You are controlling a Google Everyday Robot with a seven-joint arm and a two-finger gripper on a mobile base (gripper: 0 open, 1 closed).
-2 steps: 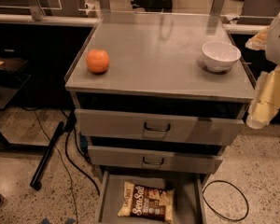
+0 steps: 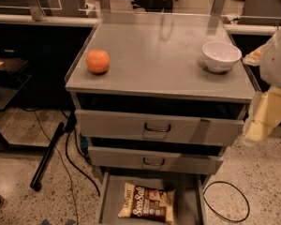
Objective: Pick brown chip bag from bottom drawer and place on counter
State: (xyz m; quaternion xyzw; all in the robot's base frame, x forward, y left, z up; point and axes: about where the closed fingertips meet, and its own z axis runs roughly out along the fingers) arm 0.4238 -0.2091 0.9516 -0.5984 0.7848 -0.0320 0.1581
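The brown chip bag [image 2: 147, 207], dark brown and cream with white "Sea Salt" lettering, lies flat on the floor of the open bottom drawer [image 2: 189, 205] at the foot of the cabinet. The counter [image 2: 159, 55] is the grey cabinet top above it. My gripper [image 2: 261, 123] hangs at the right edge of the view, beside the cabinet's right front corner at the height of the top drawer front. It is well above and to the right of the bag and touches nothing.
An orange [image 2: 98, 61] sits on the counter's left side and a white bowl [image 2: 221, 56] on its right. Two shut drawer fronts [image 2: 154, 128] with loop handles are above the open drawer. Black cables [image 2: 225, 203] and a dark pole [image 2: 47, 156] lie on the floor.
The arm and gripper have lowered slightly at the right of the cabinet. The bag, orange and bowl have not moved.
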